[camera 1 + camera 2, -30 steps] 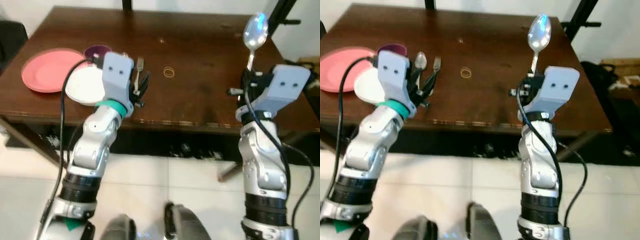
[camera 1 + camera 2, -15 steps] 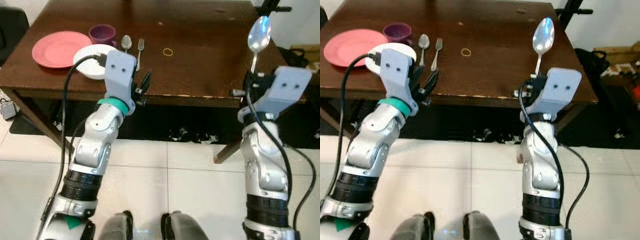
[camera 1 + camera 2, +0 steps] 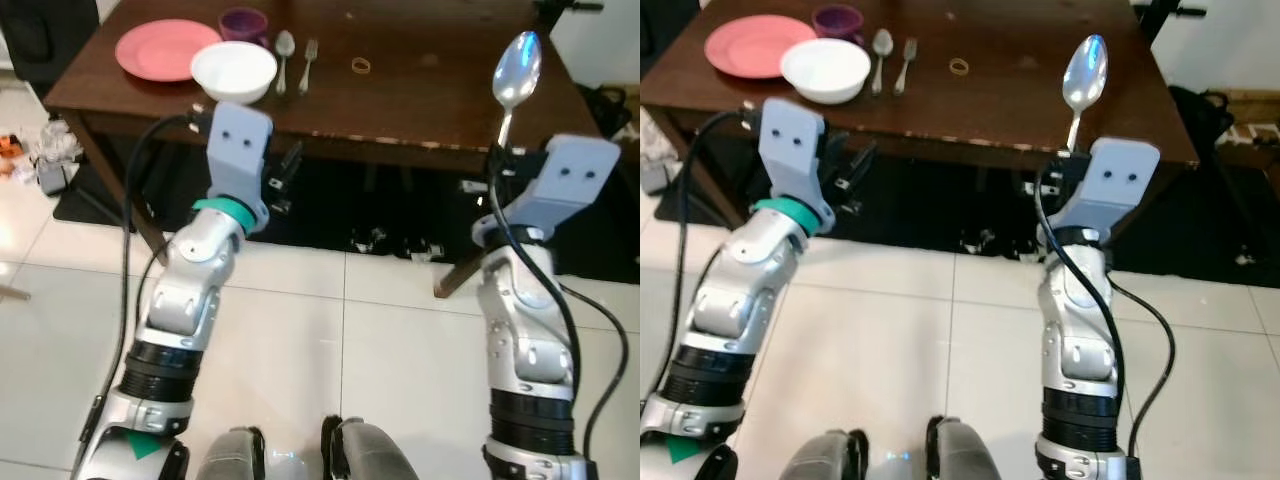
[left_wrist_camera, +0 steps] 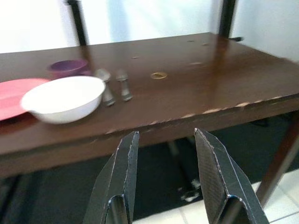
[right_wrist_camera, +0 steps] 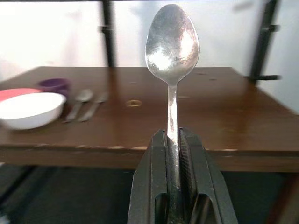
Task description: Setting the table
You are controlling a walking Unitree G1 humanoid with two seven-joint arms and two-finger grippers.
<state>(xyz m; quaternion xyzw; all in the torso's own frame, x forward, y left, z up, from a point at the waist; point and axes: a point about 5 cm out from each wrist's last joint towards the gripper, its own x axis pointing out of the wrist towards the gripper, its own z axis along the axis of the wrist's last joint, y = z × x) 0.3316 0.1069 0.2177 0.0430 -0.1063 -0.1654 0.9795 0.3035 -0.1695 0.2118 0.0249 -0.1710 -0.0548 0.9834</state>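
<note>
A silver spoon point(image 3: 516, 70) stands upright in my right gripper point(image 5: 172, 133), which is shut on its handle, short of the dark brown table's point(image 3: 430, 100) near edge. My left gripper point(image 4: 166, 135) is open and holds nothing, in front of and a little below that edge. On the table's far left lie a pink plate point(image 3: 165, 48), a white bowl point(image 3: 233, 70), a purple cup point(image 3: 243, 20), a second spoon point(image 3: 284, 45) and a fork point(image 3: 308, 52). Both arms are over the floor.
A tan rubber band point(image 3: 361, 66) lies mid-table. White tiled floor point(image 3: 330, 340) spreads below me. Dark clutter sits under the table point(image 3: 385, 240); small items lie on the floor at the left point(image 3: 45, 160). Black stand poles point(image 5: 108, 32) rise behind the table.
The whole view has shifted: the table has slid toward the top of the picture and more floor shows. Both grippers, earlier over the table's edge, are now in front of it. Right grip unchanged.
</note>
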